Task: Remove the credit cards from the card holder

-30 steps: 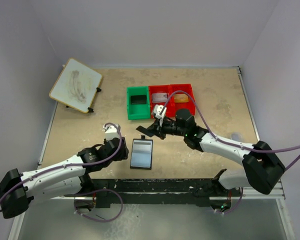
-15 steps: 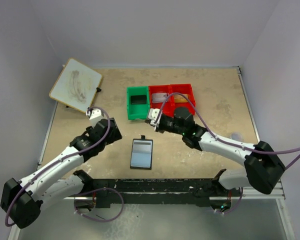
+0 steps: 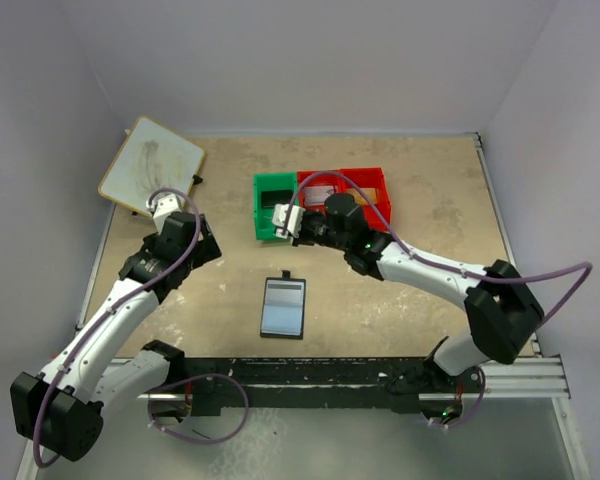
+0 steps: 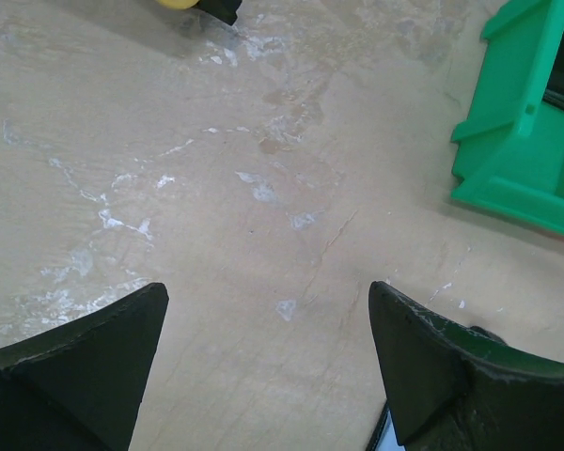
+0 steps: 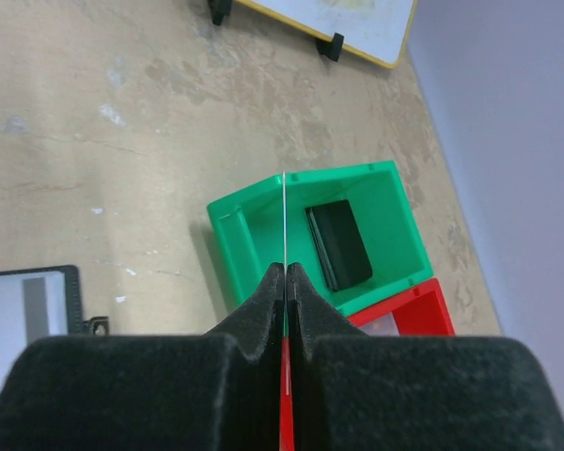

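The card holder lies open on the table, pale inside up, with its black tab at the far edge; its corner shows in the right wrist view. My right gripper is shut on a thin credit card, seen edge-on, and holds it above the green bin. A black card lies inside that bin. My left gripper is open and empty over bare table, left of the holder and the bin.
Two red bins stand joined to the right of the green bin, with things inside. A yellow-framed whiteboard rests at the far left. The green bin also shows at the right of the left wrist view.
My right gripper has moved from beside the holder up and left to above the green bin, still gripping the card. My left arm has swung left and back, away from the holder.
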`<state>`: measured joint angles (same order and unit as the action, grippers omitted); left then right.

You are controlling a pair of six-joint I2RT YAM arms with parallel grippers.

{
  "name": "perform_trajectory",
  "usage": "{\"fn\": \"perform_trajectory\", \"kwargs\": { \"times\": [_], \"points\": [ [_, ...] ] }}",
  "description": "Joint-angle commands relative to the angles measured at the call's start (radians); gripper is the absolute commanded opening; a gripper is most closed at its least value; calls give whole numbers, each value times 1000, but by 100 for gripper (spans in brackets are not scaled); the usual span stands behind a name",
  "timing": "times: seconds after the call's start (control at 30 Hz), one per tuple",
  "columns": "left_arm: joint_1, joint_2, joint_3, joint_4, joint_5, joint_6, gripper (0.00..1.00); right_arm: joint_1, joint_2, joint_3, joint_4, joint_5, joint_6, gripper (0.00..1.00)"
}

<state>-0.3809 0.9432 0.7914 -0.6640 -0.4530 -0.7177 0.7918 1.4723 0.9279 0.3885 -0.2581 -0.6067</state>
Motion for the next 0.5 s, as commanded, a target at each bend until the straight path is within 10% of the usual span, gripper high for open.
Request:
{"fn": "perform_trajectory", "kwargs": {
  "times": [0.0,0.47],
  "points": [
    [7,-38,27,8,-9,80,86,3,86,140,-70,20,-93,0],
    [6,-64,39,2,-49,85,86,-24,384,376,-55,162,-168,0]
  ]
}}
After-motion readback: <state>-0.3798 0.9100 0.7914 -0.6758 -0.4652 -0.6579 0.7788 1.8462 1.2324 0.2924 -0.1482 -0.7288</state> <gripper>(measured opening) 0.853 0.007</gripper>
